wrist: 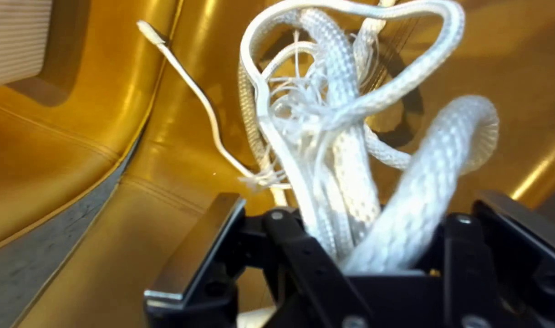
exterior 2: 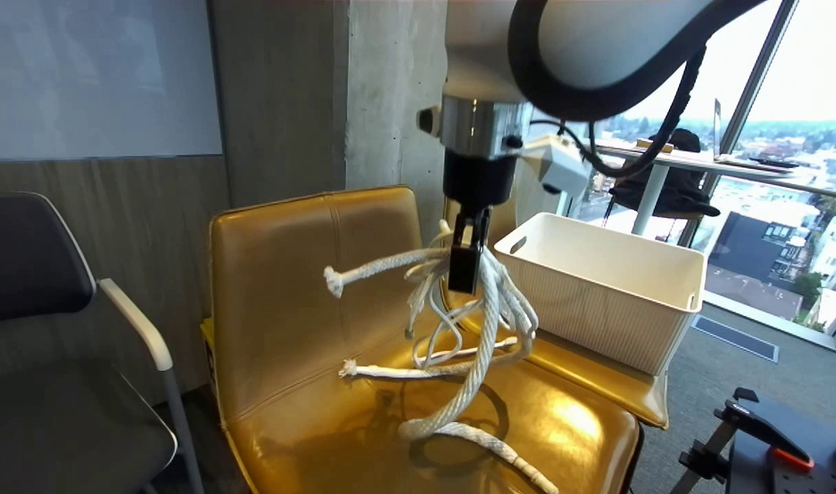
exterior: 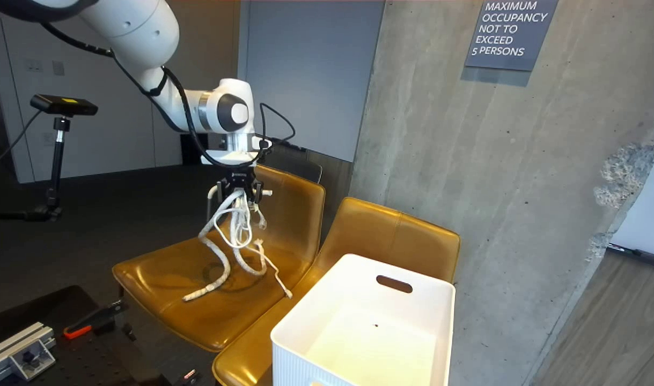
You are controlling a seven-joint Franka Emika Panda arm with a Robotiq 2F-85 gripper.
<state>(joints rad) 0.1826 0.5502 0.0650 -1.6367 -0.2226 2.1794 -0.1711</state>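
My gripper is above the seat of a tan chair, also in the other views. White ropes, thick and thin, bunch together between its fingers and hang from it in loops. The fingers are closed with the bundle between them; their contact with it is hidden. In an exterior view the gripper shows side-on, with rope behind the finger. One thick end sticks out sideways; another reaches down near the seat. In the wrist view the ropes run into the jaws.
A white ribbed bin, open at the top, stands on the neighbouring tan chair. A concrete wall rises behind. A camera on a stand, a dark bench with a red-marked tool and a dark office chair are nearby.
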